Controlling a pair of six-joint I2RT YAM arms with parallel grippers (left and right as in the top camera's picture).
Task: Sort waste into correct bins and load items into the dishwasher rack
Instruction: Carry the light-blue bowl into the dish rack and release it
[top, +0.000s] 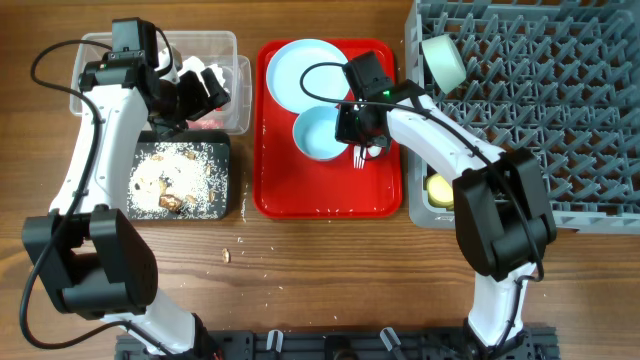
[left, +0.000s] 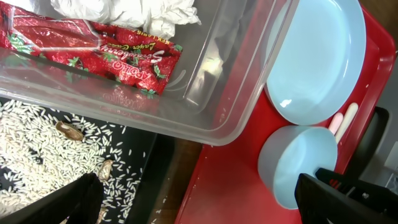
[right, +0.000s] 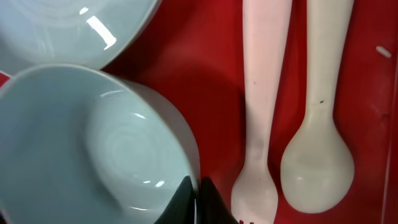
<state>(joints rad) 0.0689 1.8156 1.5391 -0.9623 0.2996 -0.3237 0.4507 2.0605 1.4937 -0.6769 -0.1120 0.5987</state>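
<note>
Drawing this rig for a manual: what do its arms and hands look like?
The left arm and right arm have white links between bulky black joints, with black cables looping alongside. The left hand and right hand are black.

Bright even light, soft shadows, glints on bowl (right: 93, 143), close-ups perhaps slightly soft

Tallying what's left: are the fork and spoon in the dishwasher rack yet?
No, the fork and spoon lie on the red tray beside the pale blue bowl.
</note>
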